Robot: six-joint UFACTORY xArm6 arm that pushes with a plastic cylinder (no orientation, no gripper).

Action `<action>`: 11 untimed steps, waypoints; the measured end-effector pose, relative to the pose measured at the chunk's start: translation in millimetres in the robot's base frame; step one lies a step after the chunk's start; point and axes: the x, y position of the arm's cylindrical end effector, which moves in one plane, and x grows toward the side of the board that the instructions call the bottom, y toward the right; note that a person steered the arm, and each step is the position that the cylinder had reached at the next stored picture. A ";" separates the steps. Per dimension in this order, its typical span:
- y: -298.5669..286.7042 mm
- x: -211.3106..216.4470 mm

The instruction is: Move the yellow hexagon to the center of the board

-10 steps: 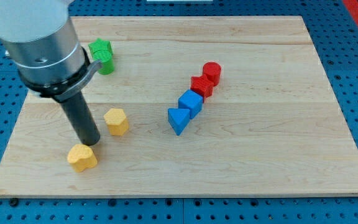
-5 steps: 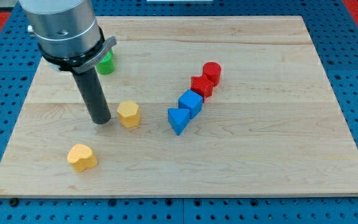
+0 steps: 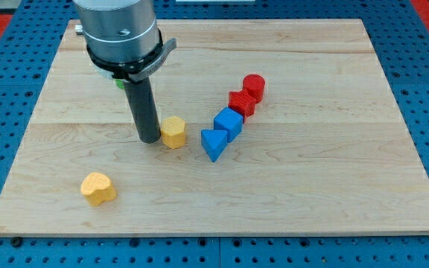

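Observation:
The yellow hexagon [image 3: 173, 132] lies on the wooden board [image 3: 311, 179] a little left of its middle. My tip [image 3: 150, 139] stands right against the hexagon's left side. A blue triangle [image 3: 214, 143] lies just to the hexagon's right, with a small gap between them.
A blue cube [image 3: 229, 122] sits behind the triangle, then a red block [image 3: 241, 101] and a red cylinder [image 3: 254, 86] in a diagonal row. A yellow heart-shaped block [image 3: 98, 188] lies at the lower left. A green block [image 3: 119, 83] is mostly hidden behind the arm.
My tip has moved right and slightly up the board, pushing the yellow hexagon right toward the blue triangle. The arm now covers the green block. Other blocks have not moved.

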 end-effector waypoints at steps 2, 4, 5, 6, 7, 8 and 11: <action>7.9 0.0; -11.1 0.0; -17.5 2.8; -9.2 12.3; 10.6 19.2; 16.1 17.2; 24.8 10.3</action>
